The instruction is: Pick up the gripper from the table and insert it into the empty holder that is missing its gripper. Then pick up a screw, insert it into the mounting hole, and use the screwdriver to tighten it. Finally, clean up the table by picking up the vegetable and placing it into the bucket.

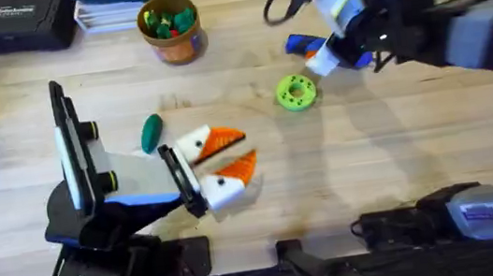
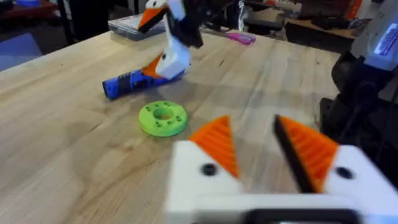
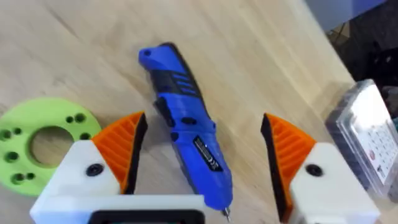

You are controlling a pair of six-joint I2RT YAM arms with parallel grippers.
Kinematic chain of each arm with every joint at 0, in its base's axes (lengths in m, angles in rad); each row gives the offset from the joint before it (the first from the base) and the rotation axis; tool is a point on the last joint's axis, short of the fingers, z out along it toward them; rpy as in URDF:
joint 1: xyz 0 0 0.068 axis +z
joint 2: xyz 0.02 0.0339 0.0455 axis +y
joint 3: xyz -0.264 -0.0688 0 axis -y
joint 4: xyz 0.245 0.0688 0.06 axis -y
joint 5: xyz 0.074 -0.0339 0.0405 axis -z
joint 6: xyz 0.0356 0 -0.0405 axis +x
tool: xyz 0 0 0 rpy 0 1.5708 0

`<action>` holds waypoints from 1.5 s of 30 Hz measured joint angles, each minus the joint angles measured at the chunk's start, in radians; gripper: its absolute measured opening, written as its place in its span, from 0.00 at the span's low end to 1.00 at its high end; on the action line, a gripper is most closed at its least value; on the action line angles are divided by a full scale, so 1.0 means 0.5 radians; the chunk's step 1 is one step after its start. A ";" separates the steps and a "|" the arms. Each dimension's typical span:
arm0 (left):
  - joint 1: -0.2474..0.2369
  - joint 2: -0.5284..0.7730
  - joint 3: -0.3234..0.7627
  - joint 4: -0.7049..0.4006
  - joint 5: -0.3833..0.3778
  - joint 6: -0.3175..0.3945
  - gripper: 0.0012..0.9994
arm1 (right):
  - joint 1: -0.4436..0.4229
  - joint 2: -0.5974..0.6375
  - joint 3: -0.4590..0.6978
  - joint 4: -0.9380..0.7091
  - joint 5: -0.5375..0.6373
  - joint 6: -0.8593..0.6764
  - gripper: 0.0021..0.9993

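**Right end effector positioned over the screwdriver**

The landmark for all positions is the lime-green disc (image 1: 297,92), which lies flat on the surface (image 1: 400,157).

The screwdriver (image 3: 185,121) lies on its side just beside the disc, on the side toward the far edge of the surface. The right end effector (image 3: 202,155) is directly above it, its orange pads (image 3: 121,146) spread apart with the blue body between them; no contact with the pads is visible.

The left end effector (image 1: 234,154) sits nearer the robot than the disc and to the disc's left, its fingers apart and empty. The vegetable (image 1: 152,132) lies on the surface further left of the disc, just beside the left end effector. The bucket (image 1: 171,29) stands well beyond the disc, toward the far left, with small green and red items inside.
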 joint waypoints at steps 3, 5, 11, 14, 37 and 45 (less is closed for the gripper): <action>0.000 0.000 0.000 0.000 0.000 0.001 0.81 | 0.008 -0.201 0.000 -0.105 -0.002 0.144 0.99; 0.000 0.000 0.000 0.000 0.000 -0.004 0.97 | 0.030 -0.322 0.000 -0.184 -0.003 0.206 0.99; 0.000 0.000 0.003 0.170 -0.020 -0.016 0.99 | 0.145 -0.548 0.000 -0.303 -0.003 0.276 1.00; 0.000 0.000 0.088 0.019 -0.140 -0.077 0.99 | 0.199 -0.610 0.000 -0.364 -0.009 0.289 1.00; 0.000 1.984 1.930 -2.067 -2.162 -0.238 0.99 | 0.326 -0.638 0.000 -0.400 -0.009 0.308 0.99; 0.087 2.417 1.930 -2.032 -2.220 -0.318 0.99 | 0.326 -0.638 0.000 -0.400 -0.009 0.308 0.99</action>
